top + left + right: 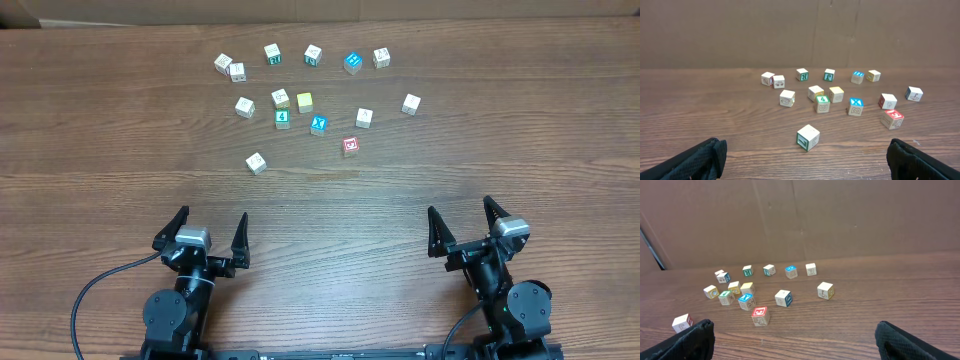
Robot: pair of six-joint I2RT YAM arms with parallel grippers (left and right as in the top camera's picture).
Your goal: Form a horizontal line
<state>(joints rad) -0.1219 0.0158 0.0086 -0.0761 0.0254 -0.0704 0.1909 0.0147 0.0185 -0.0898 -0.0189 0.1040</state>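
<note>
1. I see both tools parked at the near edge of the table (100,150): the left gripper (212,215) at about 7 o'clock, the right gripper (460,207) at about 5 o'clock. Each has its fingers spread fully wide and holds nothing.
2. All the cubes lie scattered toward 12 o'clock, well apart from both grippers.
3. The blue X cube (318,124) sits near the middle of the scatter. The green cube (283,119) is at its 9 o'clock, near but not touching.
4. A cream cube on the right (364,117) is at roughly 2 o'clock from the blue X cube, with a gap between them. A cream cube on the left (245,106) is at about 10 o'clock from the green cube, also apart.
5. I judge these four to be a loose, sagging arc and not a line: the ends sit higher than the middle and the spacing is uneven. Which cream cubes are meant I cannot say for sure, since several more lie around.
6. The red cube (350,146) is at 4 o'clock from the blue X cube and the yellow-green cube (304,101) at its 11 o'clock. Both sit close to where a row would run.
7. By my reading the task is not yet begun. Every cube needs placing, and nothing is gripped.
</note>
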